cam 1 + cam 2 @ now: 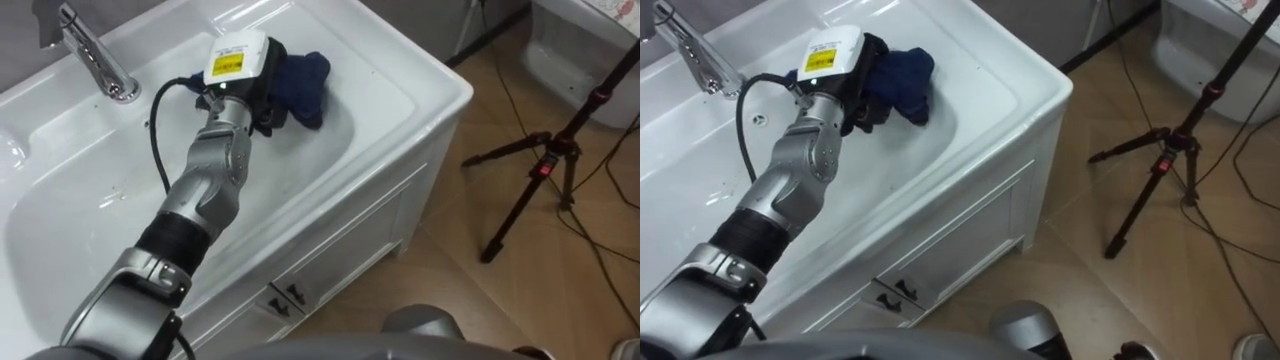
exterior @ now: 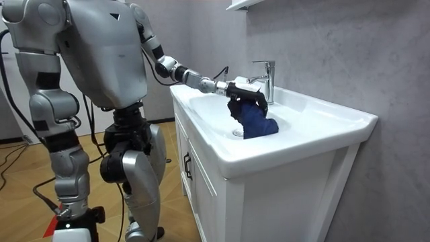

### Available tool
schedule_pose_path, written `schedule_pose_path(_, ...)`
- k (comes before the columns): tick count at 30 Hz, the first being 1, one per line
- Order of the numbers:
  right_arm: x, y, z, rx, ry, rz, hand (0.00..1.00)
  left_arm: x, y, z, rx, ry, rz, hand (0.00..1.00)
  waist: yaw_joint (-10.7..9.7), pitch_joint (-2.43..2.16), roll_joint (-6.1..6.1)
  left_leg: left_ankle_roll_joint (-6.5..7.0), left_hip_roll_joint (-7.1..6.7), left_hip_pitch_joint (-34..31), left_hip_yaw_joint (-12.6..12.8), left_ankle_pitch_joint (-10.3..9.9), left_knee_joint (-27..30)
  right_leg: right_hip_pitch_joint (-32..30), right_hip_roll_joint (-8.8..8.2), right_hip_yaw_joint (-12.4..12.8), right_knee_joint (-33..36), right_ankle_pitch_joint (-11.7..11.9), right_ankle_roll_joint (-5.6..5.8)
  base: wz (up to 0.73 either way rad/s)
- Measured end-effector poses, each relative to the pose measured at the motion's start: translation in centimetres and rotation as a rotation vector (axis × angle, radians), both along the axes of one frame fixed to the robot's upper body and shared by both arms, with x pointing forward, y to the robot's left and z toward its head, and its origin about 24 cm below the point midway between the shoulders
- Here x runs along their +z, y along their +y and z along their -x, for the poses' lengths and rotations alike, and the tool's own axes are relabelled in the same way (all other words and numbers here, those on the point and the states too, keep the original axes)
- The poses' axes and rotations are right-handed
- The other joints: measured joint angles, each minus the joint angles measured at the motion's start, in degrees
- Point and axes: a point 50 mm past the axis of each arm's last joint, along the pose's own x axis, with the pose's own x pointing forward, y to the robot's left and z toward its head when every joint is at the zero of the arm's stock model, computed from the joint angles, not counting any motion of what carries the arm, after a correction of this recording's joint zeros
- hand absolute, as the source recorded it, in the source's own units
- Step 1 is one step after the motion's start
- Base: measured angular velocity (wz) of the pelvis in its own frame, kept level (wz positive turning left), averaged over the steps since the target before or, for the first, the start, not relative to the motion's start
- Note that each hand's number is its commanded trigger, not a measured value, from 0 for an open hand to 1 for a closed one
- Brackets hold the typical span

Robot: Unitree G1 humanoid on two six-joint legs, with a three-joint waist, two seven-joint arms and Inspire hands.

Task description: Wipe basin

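Robot stands at the front of a white vanity, at the room view's left, upright, torso near the cabinet (image 2: 201, 181); left arm stretched out over the basin (image 1: 400, 95).

Left hand (image 1: 240, 75) in the upper middle of the left eye view, back of the hand facing up; dark fingers (image 1: 268, 108) curled down into a dark blue cloth (image 1: 308, 85) and bunching it, so the hold is on the cloth.

Cloth crumpled in a heap, most of it spilling out past the fingers toward the frame's upper right; it lies inside the bowl, on the sloping white wall; in the room view it sits on the bowl's bottom just in front of the tap (image 2: 267, 77), under the hand.

Chrome tap at the upper left of the left eye view, on the flat surface behind the bowl, apart from the hand.

Right hand (image 2: 71, 193) hangs low beside the thigh at the room view's left; cannot tell its state.

Black tripod (image 1: 545, 170) on the wooden floor (image 1: 470, 290), right of the frame, well apart from the vanity.
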Motion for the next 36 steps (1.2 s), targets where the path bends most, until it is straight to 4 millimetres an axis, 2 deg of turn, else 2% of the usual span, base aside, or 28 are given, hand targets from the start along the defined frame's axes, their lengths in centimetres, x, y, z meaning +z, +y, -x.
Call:
schedule_pose_path(7, 0.0, 0.0, 0.6, -0.005, 0.023, 0.000, 0.00, -4.1, 2.2, 1.7, 0.077, 0.170, -0.097, 1.00, -0.07, -0.07, -0.03, 0.00, 0.02, 0.16, -0.16, 0.00, -0.13, 0.33, 0.08, 0.14, 0.20, 0.04, 0.00, -0.01)
schedule_pose_path(11, -0.1, 0.0, 1.0, -0.012, 0.038, -0.016, 0.00, -5.6, 2.9, 3.3, 0.079, 0.218, -0.145, 1.00, 1.31, -0.18, -0.39, 0.00, 0.05, 0.39, -0.19, 0.00, -0.14, 0.35, 0.20, 0.39, 0.25, 0.05, -0.01, -0.02)
schedule_pose_path(13, -0.1, 0.1, 1.1, -0.012, 0.039, -0.017, 0.00, -7.1, 3.7, 5.1, 0.092, 0.272, -0.157, 1.00, 1.65, -0.58, -0.80, 0.00, 0.10, 0.45, -0.20, 0.00, -0.14, 0.55, 0.23, 0.33, 0.26, 0.07, -0.05, 0.00)
schedule_pose_path(19, -0.1, 0.0, 1.0, -0.040, 0.029, -0.019, 0.00, -7.8, 5.3, 6.6, 0.105, 0.267, -0.254, 1.00, 3.28, -0.75, -2.05, 0.00, 0.07, 1.03, -0.55, 0.00, -0.47, 1.09, 0.13, -0.14, -0.03, 0.10, 0.01, 0.05)
schedule_pose_path(25, 0.0, -0.3, 1.5, -0.106, 0.012, -0.015, 0.00, -8.9, 8.0, 8.4, 0.218, 0.299, -0.252, 1.00, 5.21, -1.49, -0.88, 0.08, 0.45, 1.43, -0.42, -0.07, -1.83, 1.04, 0.52, -1.00, 0.09, 0.62, -0.31, 0.01)
schedule_pose_path(31, 0.2, -0.8, 1.3, -0.125, -0.012, 0.005, 0.00, -9.4, 10.8, 10.0, 0.311, 0.323, -0.279, 1.00, 6.68, -1.37, 0.30, -0.09, 0.97, 1.41, -0.92, -0.02, -1.78, 0.97, 1.00, -1.19, 0.14, 0.69, -0.86, 0.00)
schedule_pose_path(36, 0.4, -1.2, 1.2, -0.114, -0.044, 0.012, 0.00, -9.2, 11.3, 10.4, 0.332, 0.309, -0.281, 1.00, 8.95, -1.37, 0.48, -0.24, 0.99, 1.35, -1.21, -0.04, -1.81, 0.97, 1.05, -1.36, 0.10, 0.60, -0.92, 0.02)
